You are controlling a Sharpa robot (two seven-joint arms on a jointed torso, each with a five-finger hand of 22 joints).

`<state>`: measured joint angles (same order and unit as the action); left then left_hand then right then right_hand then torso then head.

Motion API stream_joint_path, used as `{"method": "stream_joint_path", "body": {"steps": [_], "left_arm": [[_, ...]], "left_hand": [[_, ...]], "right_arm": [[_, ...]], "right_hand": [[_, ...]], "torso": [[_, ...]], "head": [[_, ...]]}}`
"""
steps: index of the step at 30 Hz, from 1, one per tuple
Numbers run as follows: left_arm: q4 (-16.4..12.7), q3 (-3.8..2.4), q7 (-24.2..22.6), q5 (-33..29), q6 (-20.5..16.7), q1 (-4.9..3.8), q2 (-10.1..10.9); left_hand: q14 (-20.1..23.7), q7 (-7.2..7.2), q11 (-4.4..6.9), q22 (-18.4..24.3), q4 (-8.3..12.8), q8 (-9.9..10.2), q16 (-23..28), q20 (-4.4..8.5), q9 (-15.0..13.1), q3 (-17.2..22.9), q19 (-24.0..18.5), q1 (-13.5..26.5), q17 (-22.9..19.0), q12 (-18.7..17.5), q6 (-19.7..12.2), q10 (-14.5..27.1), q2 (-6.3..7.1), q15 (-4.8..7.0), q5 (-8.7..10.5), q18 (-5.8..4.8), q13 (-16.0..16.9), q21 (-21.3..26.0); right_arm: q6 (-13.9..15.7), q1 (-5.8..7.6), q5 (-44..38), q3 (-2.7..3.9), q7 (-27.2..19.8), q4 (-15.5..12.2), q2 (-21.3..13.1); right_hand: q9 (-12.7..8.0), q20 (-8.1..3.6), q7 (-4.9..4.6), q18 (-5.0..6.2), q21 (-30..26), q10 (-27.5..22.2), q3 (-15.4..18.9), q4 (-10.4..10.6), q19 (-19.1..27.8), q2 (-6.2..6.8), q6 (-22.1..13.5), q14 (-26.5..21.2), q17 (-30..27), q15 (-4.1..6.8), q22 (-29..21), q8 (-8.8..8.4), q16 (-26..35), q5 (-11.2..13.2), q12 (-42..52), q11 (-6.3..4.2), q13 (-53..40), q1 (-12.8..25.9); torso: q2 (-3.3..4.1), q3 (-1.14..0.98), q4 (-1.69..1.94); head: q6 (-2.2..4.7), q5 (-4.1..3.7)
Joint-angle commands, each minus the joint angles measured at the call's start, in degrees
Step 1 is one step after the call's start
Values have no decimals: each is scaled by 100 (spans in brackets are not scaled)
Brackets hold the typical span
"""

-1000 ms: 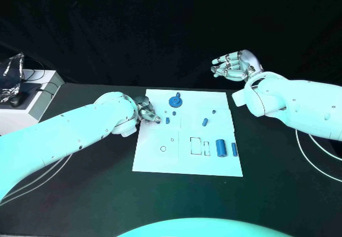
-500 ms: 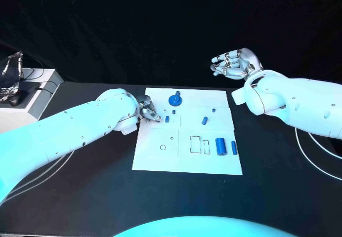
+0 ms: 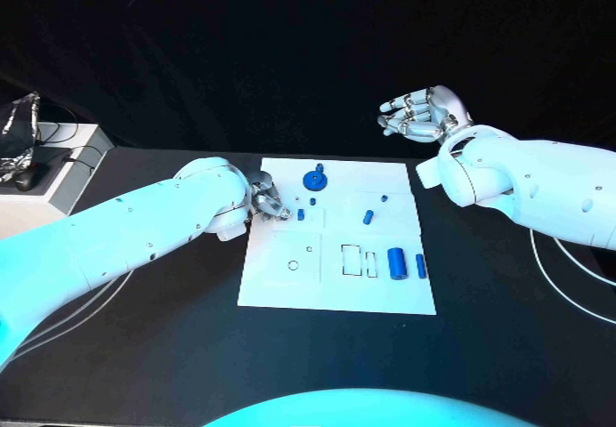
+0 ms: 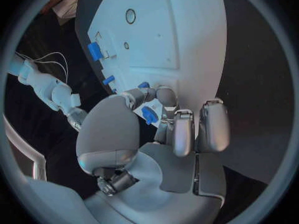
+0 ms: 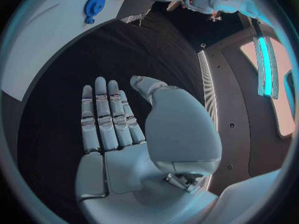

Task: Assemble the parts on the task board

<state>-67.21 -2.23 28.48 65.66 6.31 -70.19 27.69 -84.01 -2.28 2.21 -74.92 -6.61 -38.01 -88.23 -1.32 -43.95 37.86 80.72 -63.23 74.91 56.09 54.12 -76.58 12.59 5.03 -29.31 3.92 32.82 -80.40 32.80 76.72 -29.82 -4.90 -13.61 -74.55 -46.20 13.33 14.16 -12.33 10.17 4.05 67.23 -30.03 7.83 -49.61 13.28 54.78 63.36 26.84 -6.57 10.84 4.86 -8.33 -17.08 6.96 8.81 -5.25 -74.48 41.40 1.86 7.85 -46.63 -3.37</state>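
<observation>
Table (image 3: 154,356) is black, and the white task board (image 3: 336,298) sits in the middle of it, so starting from the near edge: the closest stretch of the board is bare white. A bit further in there's a row of outlines printed on it, a small oval ring (image 3: 294,265) on the left and rectangular slots (image 3: 352,259) next to it. Just right of those slots stands a fat blue cylinder (image 3: 397,264), with a thinner blue peg (image 3: 420,265) right beside it toward the board's right edge.

Further back, a short blue peg (image 3: 368,216) lies tilted around the middle of the board, and a tiny blue piece (image 3: 312,201) sits left of it, a touch further away.

Left hand (image 3: 267,201) is down at the board's left edge. In the left wrist view the fingertips (image 4: 163,95) are curled in and pinching a small blue part (image 4: 149,115), so it's holding that one, low over the board. Another small blue piece (image 3: 301,214) lies just beside the hand in the head view.

Near the far edge there's a round blue gear (image 3: 316,182).

Right hand (image 3: 418,116) is way back, raised off beyond the table's far right corner. The right wrist view shows the fingers (image 5: 106,117) straight and the palm bare, so it's released, holding nothing.
</observation>
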Motion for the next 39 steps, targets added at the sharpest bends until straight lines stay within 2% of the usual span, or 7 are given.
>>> {"method": "stream_joint_path", "body": {"steps": [1,9,13,28,37,38,39], "left_arm": [[-18,30,30,-31,137,57,10],[-121,14,31,-77,-41,59,143],[-187,2,32,-136,-116,60,205],[-390,-125,28,-179,-232,62,362],[-646,-404,-81,-414,-200,69,618],[-675,-469,-138,-542,-149,72,651],[-702,-532,-206,-674,-128,74,683]], "left_hand": [[-434,45,-3,-178,124,136,81,8,74,-3,-69,241,869,-146,-98,175,83,25,3,-12,-206,63],[-401,-102,-124,-49,-497,310,130,-61,140,-1062,-152,353,754,-106,-253,527,261,-75,133,22,-242,189],[-408,-146,-167,-124,-865,343,114,-84,143,-1514,-89,110,779,74,-321,604,242,-114,1067,3,-48,134],[-410,-149,-172,-134,-1005,343,109,-92,145,-1698,-82,29,787,99,-319,634,198,-121,1137,2,-48,129],[-382,-158,-180,-7,-998,348,146,-98,145,-1779,-181,-77,697,-35,-358,763,169,-126,1134,37,-282,236],[-218,-240,-279,403,-1009,370,333,-148,149,-1912,-531,-173,295,-201,-541,1076,161,-198,1130,139,-453,601],[418,-416,-444,1494,-1015,413,948,-282,182,-2184,-1529,-243,-880,-392,-939,1654,139,-375,1144,397,-537,1646]], "right_arm": [[-71,-1,-37,2,-72,-9,-4],[-69,-2,-37,2,-77,-6,-13],[-73,-5,-37,2,-85,-4,-19],[-73,-24,-37,1,-76,2,-26],[-61,-30,-37,1,-83,-6,-49],[-60,-31,-37,1,-84,-7,-53],[-59,-32,-37,1,-86,-7,-57]], "right_hand": [[4,24,-39,44,-30,-47,15,19,-2,14,-19,-9,-10,-18,-10,14,27,-23,-30,-4,11,45],[1,27,-45,44,-31,-57,23,20,3,20,-35,-17,-15,-22,-19,5,36,-24,-35,2,20,47],[-5,33,-57,43,-34,-71,41,18,15,36,-68,-31,-25,-31,-35,-13,52,-24,-39,12,34,47],[-13,39,-68,42,-35,-78,59,26,27,40,-103,-40,-33,-39,-52,-33,66,-31,-39,21,46,55],[-13,39,-68,42,-35,-78,59,26,27,40,-103,-40,-33,-39,-52,-33,66,-31,-39,21,46,55],[-14,41,-70,42,-35,-78,61,28,30,36,-110,-41,-35,-40,-57,-36,69,-34,-38,23,49,55],[-14,41,-70,42,-35,-78,61,28,30,36,-110,-41,-35,-40,-57,-36,69,-34,-38,23,49,55]], "torso": [[-5,6,3],[-2,10,1],[-4,12,3],[-1,7,5],[5,6,3],[6,7,2],[5,8,-1]], "head": [[19,-11],[48,-24],[56,-31],[72,-34],[91,-49],[93,-51],[98,-53]]}}
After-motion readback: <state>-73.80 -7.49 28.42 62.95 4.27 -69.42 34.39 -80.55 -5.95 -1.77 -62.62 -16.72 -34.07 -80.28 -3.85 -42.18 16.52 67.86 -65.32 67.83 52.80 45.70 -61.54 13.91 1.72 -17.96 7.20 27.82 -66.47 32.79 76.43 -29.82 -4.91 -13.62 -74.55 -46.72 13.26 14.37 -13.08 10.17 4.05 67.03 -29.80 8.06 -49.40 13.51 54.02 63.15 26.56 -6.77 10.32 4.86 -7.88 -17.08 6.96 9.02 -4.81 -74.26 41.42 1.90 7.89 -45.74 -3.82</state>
